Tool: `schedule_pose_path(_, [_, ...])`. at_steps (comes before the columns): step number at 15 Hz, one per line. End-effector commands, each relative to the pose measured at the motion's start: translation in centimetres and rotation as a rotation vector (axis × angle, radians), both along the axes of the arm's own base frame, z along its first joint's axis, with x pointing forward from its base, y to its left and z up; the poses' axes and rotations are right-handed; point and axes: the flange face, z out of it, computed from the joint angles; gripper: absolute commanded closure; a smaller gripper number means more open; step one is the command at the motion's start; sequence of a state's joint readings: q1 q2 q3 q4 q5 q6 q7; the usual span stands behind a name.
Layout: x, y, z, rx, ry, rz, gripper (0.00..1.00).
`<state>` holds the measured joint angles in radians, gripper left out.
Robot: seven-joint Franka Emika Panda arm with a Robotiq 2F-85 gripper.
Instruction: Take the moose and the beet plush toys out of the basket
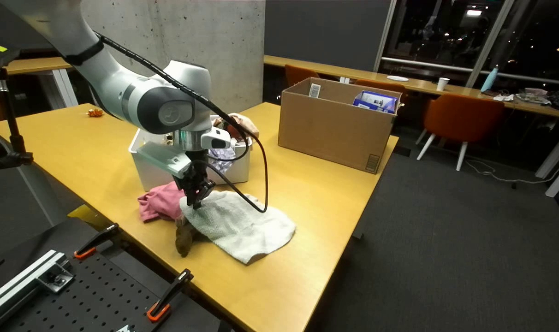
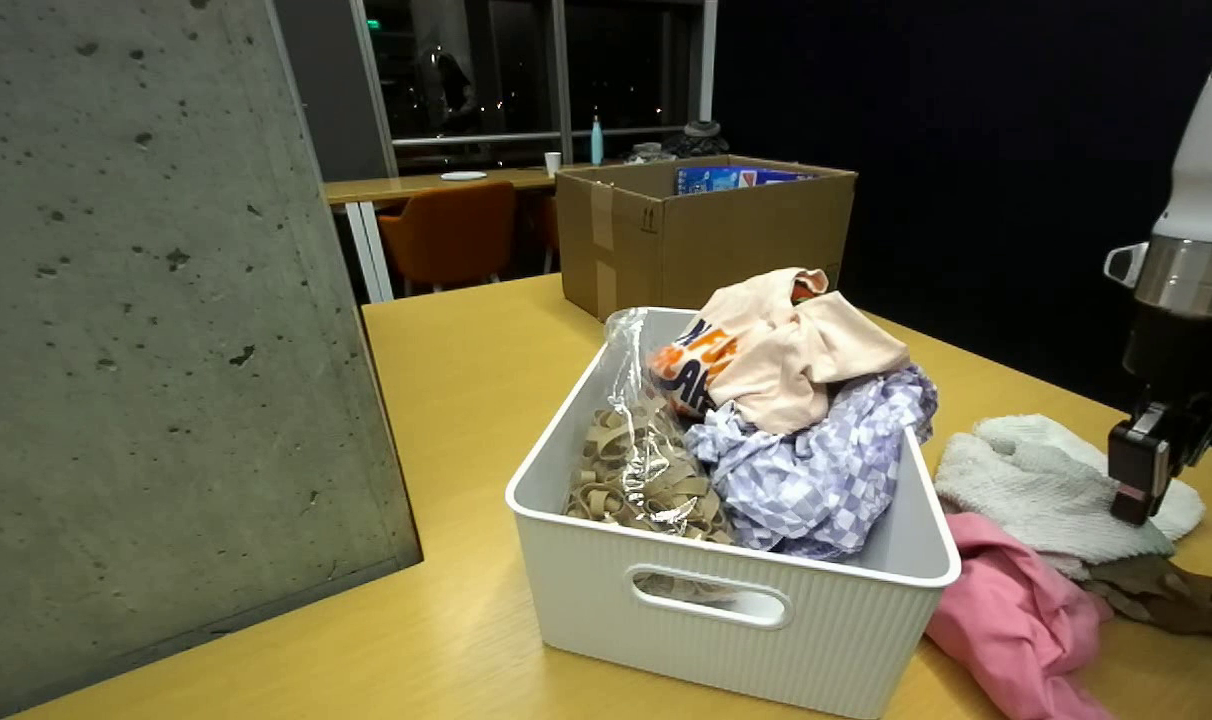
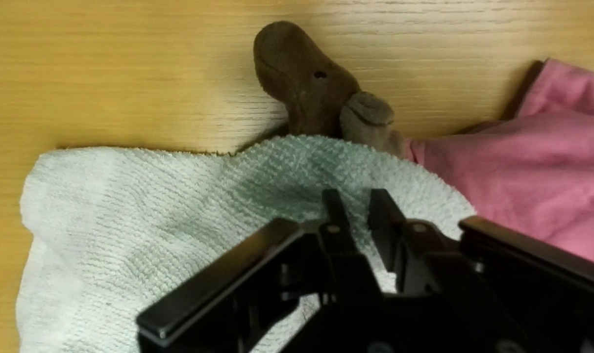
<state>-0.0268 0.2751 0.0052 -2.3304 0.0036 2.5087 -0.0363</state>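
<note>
The brown moose lies on the table outside the basket, its head poking out from under the pale towel; the rest is covered. In an exterior view the moose shows beside the pink cloth. My gripper points down at the towel near the moose's covered part, fingers parted by a narrow gap with towel visible through it. They touch the cloth. The white basket stands beside the pink cloth. A dark red shape peeks out there under peach fabric; too little shows to tell if it is the beet.
A pink cloth lies against the towel. The basket holds a bag of tan strips, a checked purple cloth and a peach cloth. A cardboard box stands farther back. Clamps grip the near edge.
</note>
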Motion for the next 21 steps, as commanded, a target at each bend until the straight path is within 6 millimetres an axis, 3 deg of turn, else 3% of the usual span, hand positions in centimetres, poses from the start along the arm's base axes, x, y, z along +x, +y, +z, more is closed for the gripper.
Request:
schedule_pose_path(1, [-0.4, -0.3, 0.4, 0.003, 0.009, 0.002, 1.0])
schedule_pose_path(6, [-1.0, -1.4, 2.2, -0.02, 0.001, -0.01, 0.99])
schedule_pose_path(9, [-1.4, -2.6, 4.8, -0.047, -0.018, -0.018, 0.99])
schedule_pose_path(14, [-1.2, -4.7, 10.7, -0.119, -0.065, -0.026, 0.99])
schedule_pose_path(21, [-1.9, -7.8, 21.8, -0.216, -0.132, -0.059, 0.99])
